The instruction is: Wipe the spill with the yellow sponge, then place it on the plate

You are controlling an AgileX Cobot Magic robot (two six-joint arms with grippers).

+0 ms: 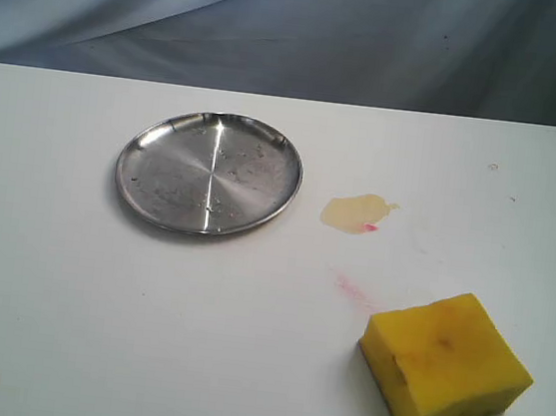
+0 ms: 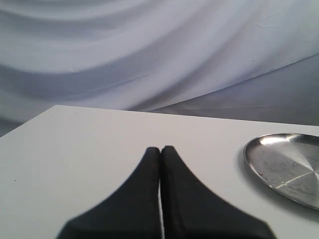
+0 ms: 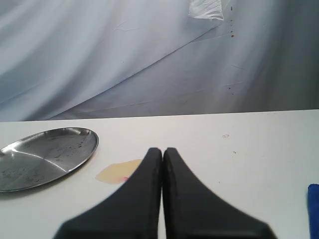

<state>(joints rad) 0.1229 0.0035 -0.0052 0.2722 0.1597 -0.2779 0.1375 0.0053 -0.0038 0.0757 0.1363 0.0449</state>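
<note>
Sponge: the yellow sponge lies flat toward the right edge of the surface, close to the edge nearest the exterior camera.
Handling: we judge it light, soft and springy. It should squash under a firm pinch and is unlikely to slip or break.
Where to hold: we would take it across two opposite side walls, about mid-height. That leaves the underside free to drag over the liquid.
Spill: the spill is a small tan blotch near the middle of the surface. It lies between the sponge and the plate and touches neither.
Plate: the plate sits toward the far edge, left of the spill, with nothing on it. We judge it rigid and slick, so a dropped sponge may slide on it.
Left tool: the left tool has its fingers pressed together and holds nothing.
Right tool: the right tool is likewise closed up and empty, aimed toward the spill.
Hidden: neither tool shows in the exterior view, and the sponge shows in neither wrist view. We cannot tell how far either tool is from the sponge.
Cut off: a blue sliver at the frame edge of the right wrist view is too cropped to name.
Faint: the pink streak between spill and sponge is hard to make out.
</note>
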